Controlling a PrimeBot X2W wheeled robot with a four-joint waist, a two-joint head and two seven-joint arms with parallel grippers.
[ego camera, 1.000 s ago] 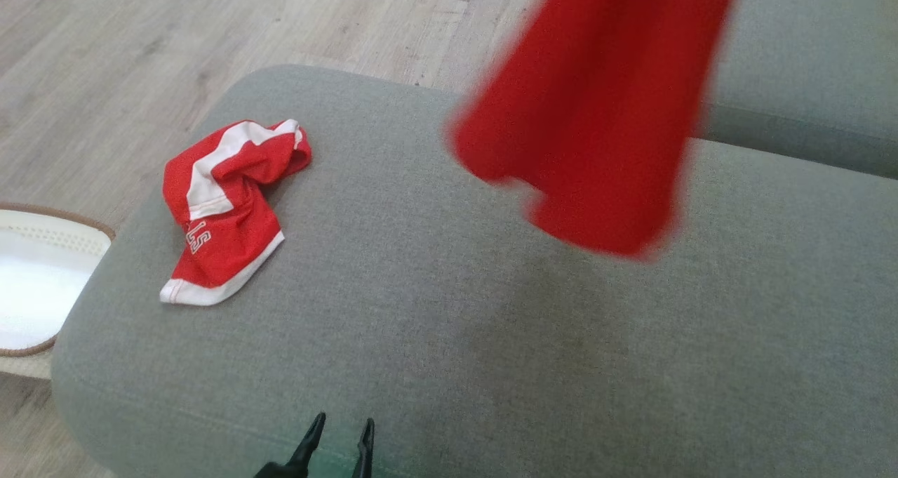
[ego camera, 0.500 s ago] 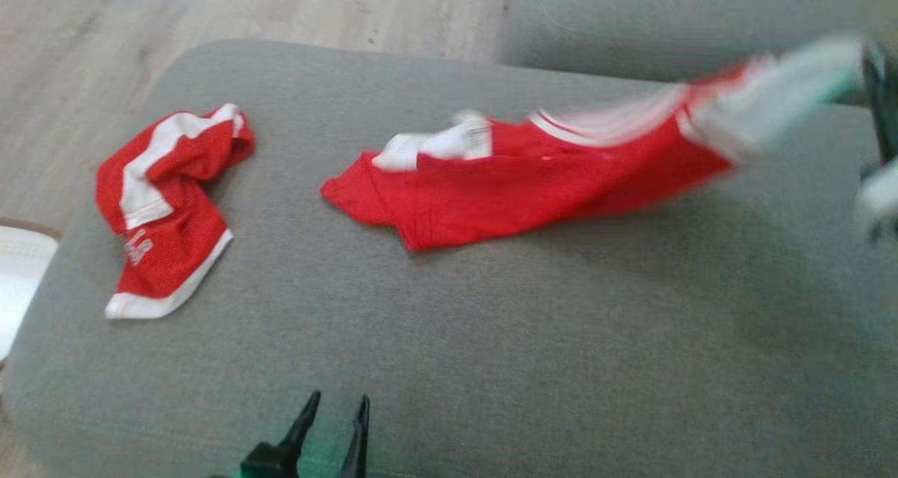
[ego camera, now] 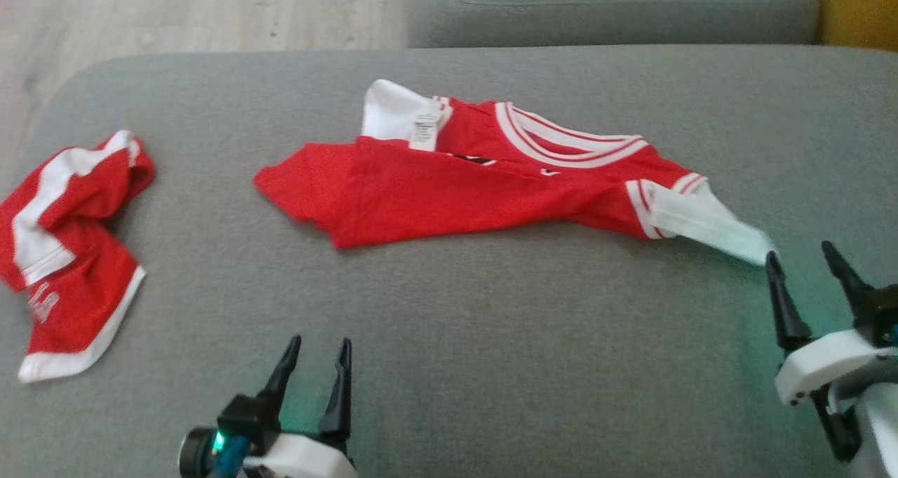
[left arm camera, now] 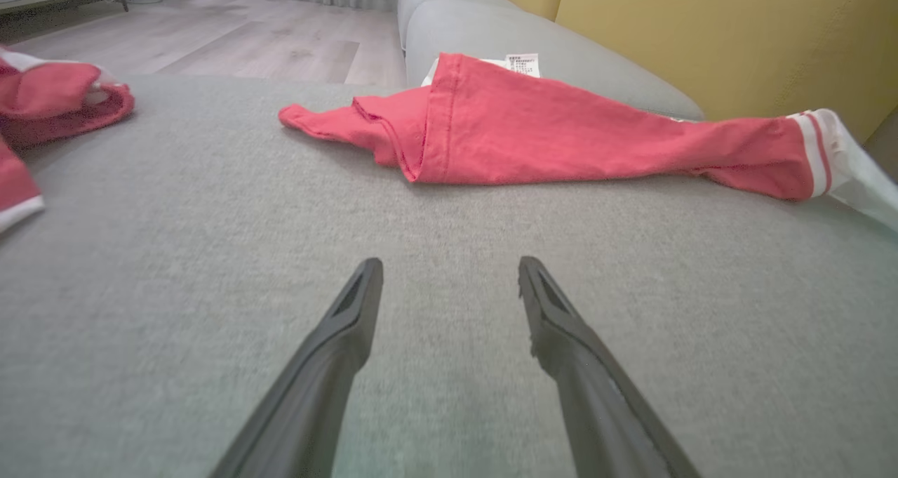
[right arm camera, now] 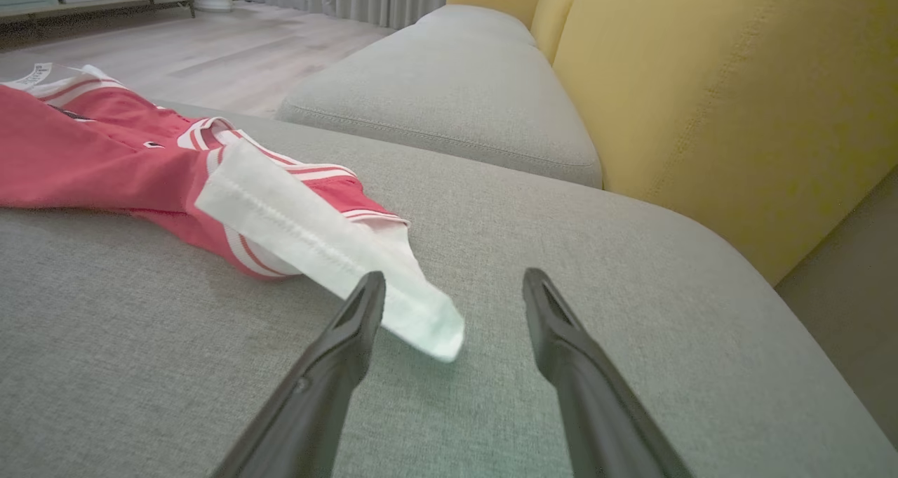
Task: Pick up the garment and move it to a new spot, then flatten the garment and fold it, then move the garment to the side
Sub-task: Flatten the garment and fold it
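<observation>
Two entries: my left gripper (ego camera: 320, 340) spread wide, empty, over cushion (ego camera: 491, 352); my right gripper (ego camera: 799, 250) wide, empty, just beside white tip of garment (ego camera: 449, 194).

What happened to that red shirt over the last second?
The red shirt came down from the air and lies stretched on the grey cushion. The right end effector has let go of its white sleeve and stands open. The open left end effector moved sideways, and the crumpled red garment stayed put.

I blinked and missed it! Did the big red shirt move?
Yes. The red shirt came down: a second ago it hung above the grey cushion; now it lies on it, right of the crumpled garment.
</observation>
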